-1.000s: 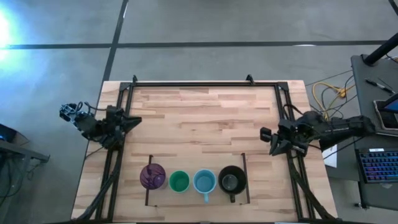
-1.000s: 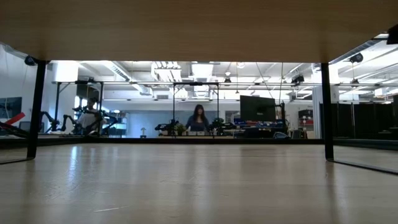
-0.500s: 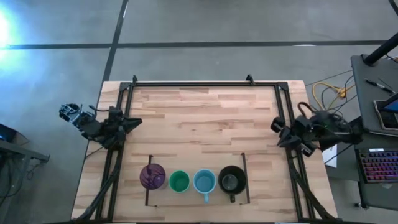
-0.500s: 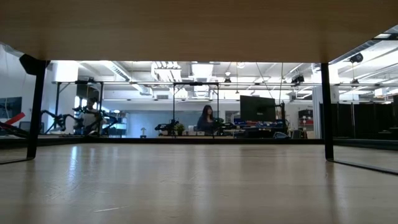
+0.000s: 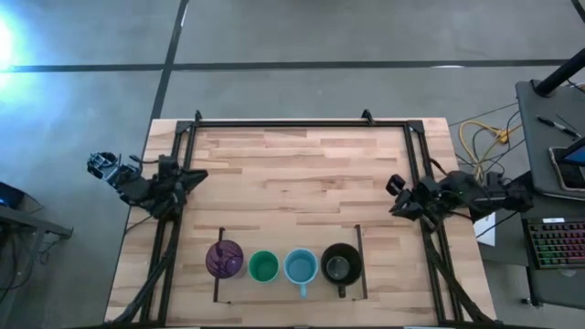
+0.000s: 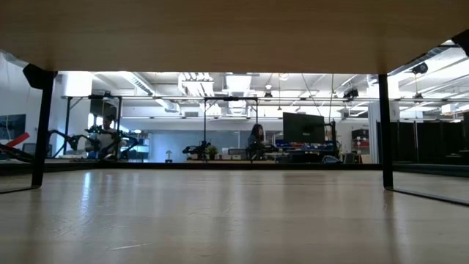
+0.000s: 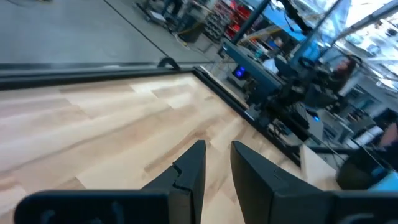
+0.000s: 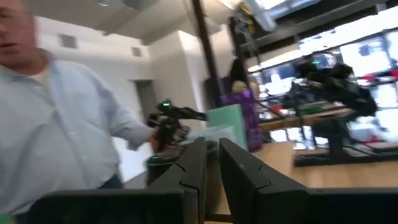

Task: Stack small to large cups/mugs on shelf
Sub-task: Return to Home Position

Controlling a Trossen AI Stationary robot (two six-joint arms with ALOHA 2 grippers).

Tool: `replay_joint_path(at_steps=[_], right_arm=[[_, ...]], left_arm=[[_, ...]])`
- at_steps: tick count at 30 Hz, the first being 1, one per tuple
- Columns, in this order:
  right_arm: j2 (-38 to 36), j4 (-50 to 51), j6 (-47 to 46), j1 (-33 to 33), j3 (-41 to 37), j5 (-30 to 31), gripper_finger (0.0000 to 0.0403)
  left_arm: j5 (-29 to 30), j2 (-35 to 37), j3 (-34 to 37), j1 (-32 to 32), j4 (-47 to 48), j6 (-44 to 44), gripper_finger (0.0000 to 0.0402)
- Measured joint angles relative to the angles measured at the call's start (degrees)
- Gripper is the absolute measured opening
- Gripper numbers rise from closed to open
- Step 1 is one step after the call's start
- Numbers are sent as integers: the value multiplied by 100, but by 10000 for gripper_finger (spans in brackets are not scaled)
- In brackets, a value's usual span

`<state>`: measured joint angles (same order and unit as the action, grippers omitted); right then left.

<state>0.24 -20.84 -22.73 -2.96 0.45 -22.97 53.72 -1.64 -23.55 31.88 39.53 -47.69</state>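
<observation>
**Four cups lined up on the shelf, both arms parked clear**

From the overhead camera I count all four vessels inside the shelf (image 5: 286, 239), the patch of the light wooden counter (image 5: 302, 164) marked off by thin dark lines. They stand upright in one row. The translucent purple tumbler (image 5: 224, 259) is at the shelf's left end. Then come the green handleless cup (image 5: 263, 267) and the light-blue mug with a handle (image 5: 300, 267). The black mug with a handle (image 5: 340, 265) is at the right end. Neighbours sit just beside each other. Only from the green cup rightward do I read the row as the small-to-large order the job asks for. Both mug handles point to the side of the shelf farthest from the arms, which keeps them from crowding the cup next door.

The left end effector (image 5: 187, 178) hangs off to the left of the shelf and well apart from it, over the black frame rail. Its wrist camera shows the left fingers (image 7: 189, 171) drawn close together with only a sliver between them, carrying nothing. The right end effector (image 5: 395, 195) mirrors it on the shelf's right, also well apart. The right fingers (image 8: 193, 168) are likewise pressed near each other and empty.

With nothing left to carry, I judge the placing done and the arms tucked at the sides as their rest pose.
</observation>
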Motion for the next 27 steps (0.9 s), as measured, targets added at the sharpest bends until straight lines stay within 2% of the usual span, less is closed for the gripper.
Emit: replay_joint_path(at_steps=[5, 13, 17, 22, 27], right_arm=[[-3, 169, 217, 22, 4, 360, 38], [68, 278, 21, 24, 7, 359, 38], [148, 262, 21, 24, 7, 359, 38], [185, 264, 21, 24, 7, 358, 38], [181, 260, 21, 24, 7, 357, 38]], left_arm=[[362, -1, -42, 0, -3, 1, 61], [371, -63, -41, 0, 3, 4, 61], [366, -140, -17, 0, 1, 272, 61], [325, -214, 33, 0, -485, 219, 61], [-569, -291, 145, 4, -1185, 1189, 61]])
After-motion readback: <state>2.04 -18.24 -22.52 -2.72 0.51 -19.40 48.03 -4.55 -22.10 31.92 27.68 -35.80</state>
